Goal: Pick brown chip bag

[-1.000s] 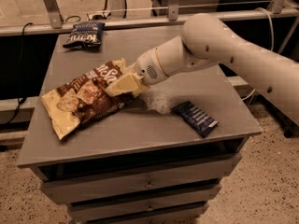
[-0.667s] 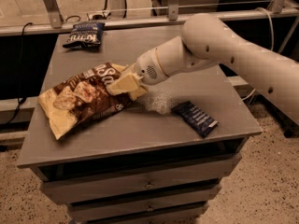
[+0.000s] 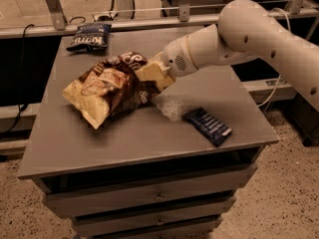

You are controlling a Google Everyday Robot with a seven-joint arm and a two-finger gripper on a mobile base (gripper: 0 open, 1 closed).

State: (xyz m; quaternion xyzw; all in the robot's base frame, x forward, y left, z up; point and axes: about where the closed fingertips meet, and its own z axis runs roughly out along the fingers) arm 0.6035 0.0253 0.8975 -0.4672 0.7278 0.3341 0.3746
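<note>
The brown chip bag (image 3: 107,87), large and crinkly with a dark brown centre and cream-yellow ends, is tilted up off the grey table (image 3: 124,133), its right end raised. My gripper (image 3: 155,75) reaches in from the right on the white arm (image 3: 249,31) and is shut on the bag's upper right end. The bag's lower left end hangs just above the tabletop.
A small dark blue chip bag (image 3: 89,36) lies at the table's back left corner. A small flat dark blue wrapper (image 3: 207,126) lies at the front right, near the edge. A metal rail (image 3: 124,21) runs behind the table. Drawers sit below the tabletop.
The gripper has lifted the brown chip bag's right end higher; the bag now tilts up and hangs off the tabletop instead of lying on it.
</note>
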